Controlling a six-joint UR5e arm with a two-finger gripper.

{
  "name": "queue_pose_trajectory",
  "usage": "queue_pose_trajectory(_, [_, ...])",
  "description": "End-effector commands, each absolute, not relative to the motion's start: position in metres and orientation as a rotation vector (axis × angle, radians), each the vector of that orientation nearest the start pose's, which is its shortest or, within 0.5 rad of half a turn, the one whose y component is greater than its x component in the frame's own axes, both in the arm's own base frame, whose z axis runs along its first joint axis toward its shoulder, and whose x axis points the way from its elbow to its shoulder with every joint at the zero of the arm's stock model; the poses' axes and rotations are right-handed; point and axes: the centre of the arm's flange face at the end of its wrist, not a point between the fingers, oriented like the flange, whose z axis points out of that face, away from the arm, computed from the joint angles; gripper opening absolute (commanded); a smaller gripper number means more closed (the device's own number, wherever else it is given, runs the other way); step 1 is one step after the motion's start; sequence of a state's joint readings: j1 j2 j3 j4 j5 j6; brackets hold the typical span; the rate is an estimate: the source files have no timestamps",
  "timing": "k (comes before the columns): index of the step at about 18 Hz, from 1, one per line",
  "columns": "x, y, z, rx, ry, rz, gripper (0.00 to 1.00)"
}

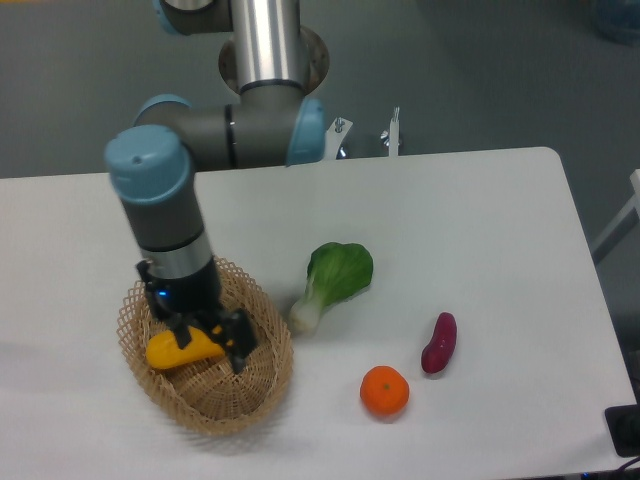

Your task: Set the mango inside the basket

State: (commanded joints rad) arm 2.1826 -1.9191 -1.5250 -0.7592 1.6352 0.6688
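A: Yellow-orange mango (178,350) is lying inside the wicker basket (262,378), on its left side, low on the weave.

B: And the gripper (211,338)?

A: It's hanging right over the fruit with fingers spread, pinching nothing as far as this view is showing.

B: How is it looking to handle?

A: Smooth skin, so probably slippery; likely firm and fairly light. Gripping across the narrow middle is looking safest. Bok choy (333,280), orange (385,391) and sweet potato (439,342) are sitting well apart on the table (480,230).
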Motion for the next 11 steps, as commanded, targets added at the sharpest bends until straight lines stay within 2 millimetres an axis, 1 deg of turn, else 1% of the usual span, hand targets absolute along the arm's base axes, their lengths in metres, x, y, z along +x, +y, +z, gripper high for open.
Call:
queue_pose_trajectory(1, [-0.286,0.604,0.414,-2.746,0.032,0.486,1.00])
queue_pose_trajectory(2, [-0.303,0.595,0.418,-2.783,0.006,0.470,1.00])
queue_pose_trajectory(3, [-0.318,0.583,0.422,-2.826,0.021,0.455,1.00])
queue_pose_trajectory(6, [-0.359,0.545,0.437,-2.910,0.217,0.438,1.00])
queue_pose_trajectory(8, [-0.394,0.518,0.446,-2.935,0.269,0.412,1.00])
queue_pose_trajectory(11, [-0.437,0.482,0.455,-2.960,0.402,0.408,1.00])
